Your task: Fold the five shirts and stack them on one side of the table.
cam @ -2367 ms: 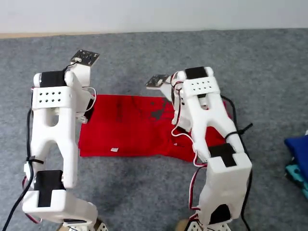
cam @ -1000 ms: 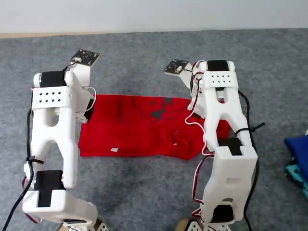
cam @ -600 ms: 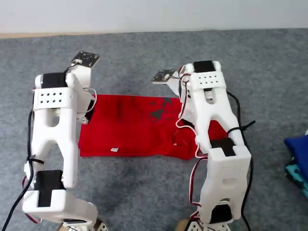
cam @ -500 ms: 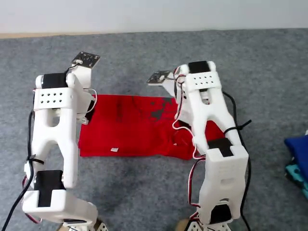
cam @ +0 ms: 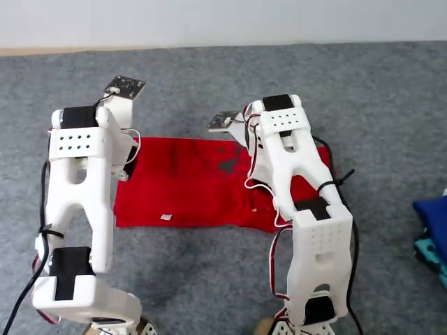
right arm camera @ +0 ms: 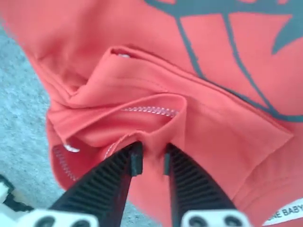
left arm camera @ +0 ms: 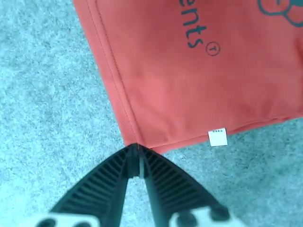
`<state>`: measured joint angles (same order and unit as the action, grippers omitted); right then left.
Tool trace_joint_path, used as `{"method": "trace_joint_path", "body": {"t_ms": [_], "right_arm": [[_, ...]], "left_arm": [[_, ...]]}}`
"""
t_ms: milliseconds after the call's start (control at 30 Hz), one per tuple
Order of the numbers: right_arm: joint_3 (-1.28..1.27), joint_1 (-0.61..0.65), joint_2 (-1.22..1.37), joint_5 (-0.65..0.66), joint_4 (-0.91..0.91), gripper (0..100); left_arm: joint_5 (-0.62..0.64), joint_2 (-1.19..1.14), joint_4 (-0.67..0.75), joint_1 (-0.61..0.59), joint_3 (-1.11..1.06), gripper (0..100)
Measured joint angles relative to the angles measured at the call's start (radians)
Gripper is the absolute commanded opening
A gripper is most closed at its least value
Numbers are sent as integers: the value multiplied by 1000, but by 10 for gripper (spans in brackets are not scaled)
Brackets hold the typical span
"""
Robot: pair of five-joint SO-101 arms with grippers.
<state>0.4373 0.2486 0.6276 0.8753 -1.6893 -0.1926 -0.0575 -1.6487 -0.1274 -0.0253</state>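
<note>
A red shirt (cam: pixel 188 188) lies flat across the grey table between the two arms. In the left wrist view my left gripper (left arm camera: pixel 137 152) is shut on the red shirt's (left arm camera: pixel 189 71) hemmed corner, raised above the table, with a small white tag (left arm camera: pixel 217 137) along the edge beside it. In the right wrist view my right gripper (right arm camera: pixel 151 153) is closing on a bunched fold of the red shirt (right arm camera: pixel 227 94), where stitched seams show. From above, both grippers are hidden under their own arms, at the shirt's left edge and over its right part.
A dark blue garment (cam: pixel 433 220) lies on a teal one (cam: pixel 427 250) at the table's right edge. Grey carpet-like table surface (cam: pixel 209 279) stretches in front of the shirt and behind it. A pale wall runs along the far edge.
The right arm swung out to the right and came back left over the shirt's right part, ending farther left than before. The left arm has kept still.
</note>
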Motion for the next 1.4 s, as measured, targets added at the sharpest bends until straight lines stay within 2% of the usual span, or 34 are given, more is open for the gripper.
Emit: {"method": "trace_joint_path", "body": {"t_ms": [500,767,967,1133,1400], "right_arm": [[0,-84,0,12,95,46],[127,-169,2,12,97,46],[140,-164,2,26,87,54],[140,-137,2,26,-49,130],[140,-80,2,-43,-61,163]], "left_arm": [[0,0,0,0,0,3],[0,0,0,0,0,4],[0,0,0,15,0,4],[0,0,0,25,0,4],[0,0,0,25,0,4]]}}
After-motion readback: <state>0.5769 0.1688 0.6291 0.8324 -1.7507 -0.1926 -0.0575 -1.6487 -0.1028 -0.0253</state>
